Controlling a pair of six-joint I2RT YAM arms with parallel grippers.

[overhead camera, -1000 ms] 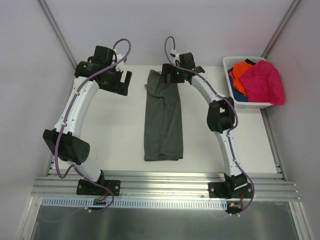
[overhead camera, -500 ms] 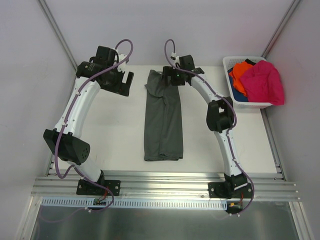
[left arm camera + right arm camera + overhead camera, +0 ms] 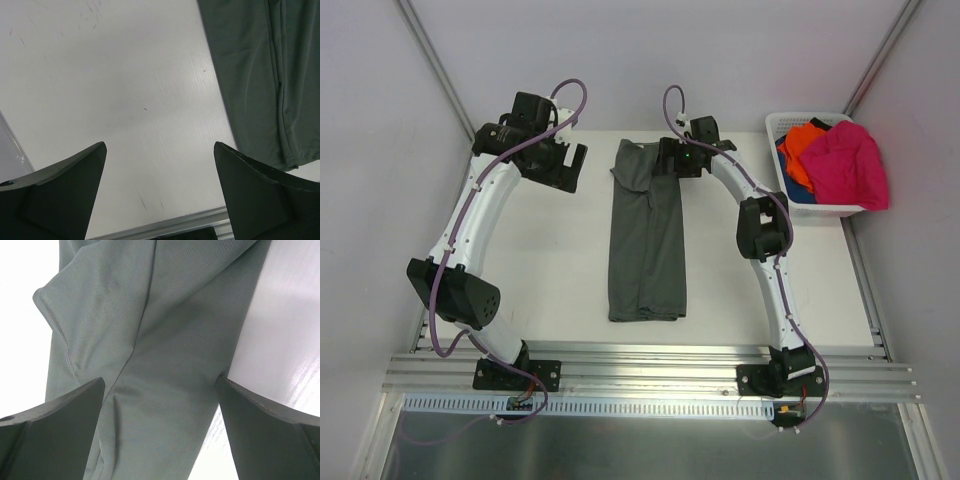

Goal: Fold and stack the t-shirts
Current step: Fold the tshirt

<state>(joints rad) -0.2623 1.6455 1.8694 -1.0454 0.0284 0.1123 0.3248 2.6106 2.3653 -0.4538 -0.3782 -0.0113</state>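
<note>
A dark grey-green t-shirt (image 3: 646, 240) lies folded into a long narrow strip down the middle of the white table (image 3: 550, 270). My right gripper (image 3: 668, 160) is open just above the strip's far end; the cloth (image 3: 165, 370) fills its wrist view between the jaws. My left gripper (image 3: 570, 168) is open and empty over bare table left of the shirt, whose edge (image 3: 260, 75) shows at the right of its view. A magenta-pink t-shirt (image 3: 845, 165), an orange one (image 3: 800, 142) and a blue one (image 3: 800, 188) lie heaped in the basket.
A white lattice basket (image 3: 785, 125) stands at the table's far right corner. Grey walls close the back and sides. A metal rail (image 3: 650, 365) runs along the near edge by the arm bases.
My right gripper has shifted slightly right, toward the front and down over the far end of the grey-green shirt. The left arm and the shirt have hardly moved.
</note>
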